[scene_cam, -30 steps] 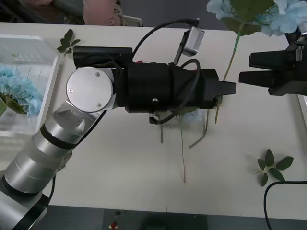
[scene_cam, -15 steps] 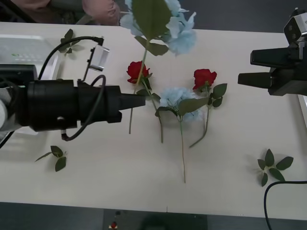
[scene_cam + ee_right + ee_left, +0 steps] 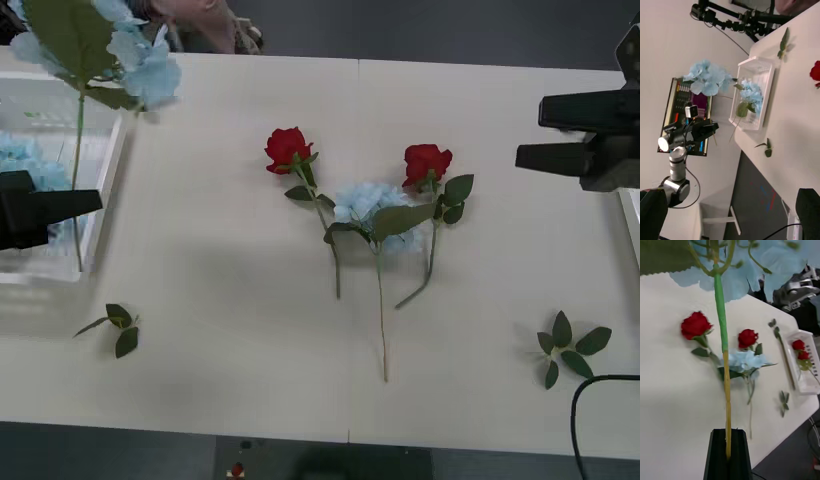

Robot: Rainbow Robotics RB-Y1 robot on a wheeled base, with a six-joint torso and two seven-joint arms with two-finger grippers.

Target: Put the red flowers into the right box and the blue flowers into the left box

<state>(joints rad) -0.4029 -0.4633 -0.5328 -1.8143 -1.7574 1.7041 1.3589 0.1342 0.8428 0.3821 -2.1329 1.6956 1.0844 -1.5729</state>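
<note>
The left gripper [image 3: 728, 453] has its black fingers [image 3: 717, 455] clamped on the stem of a blue flower [image 3: 120, 50], the stem running straight up between them. In the front view this gripper [image 3: 85, 203] sits at the left edge, its tip over the left box [image 3: 108, 170], and the held bloom hangs in the upper left corner above the box's rim. Another blue flower [image 3: 35, 185] already lies inside that box.

The right gripper [image 3: 530, 130] waits at the right edge of the front view, above the tabletop [image 3: 230, 350], its fingers apart and holding nothing.

At the centre of the tabletop lie two red flowers, one [image 3: 287, 147] to the left and one [image 3: 426, 162] to the right, with a third blue flower [image 3: 365, 200] between them, its leaves overlapping both stems. Loose leaf sprigs rest at lower left [image 3: 118, 328] and lower right [image 3: 570, 345].

In the left wrist view, the right box [image 3: 805, 367] at the right side of the frame holds two more red flowers [image 3: 800, 350].
</note>
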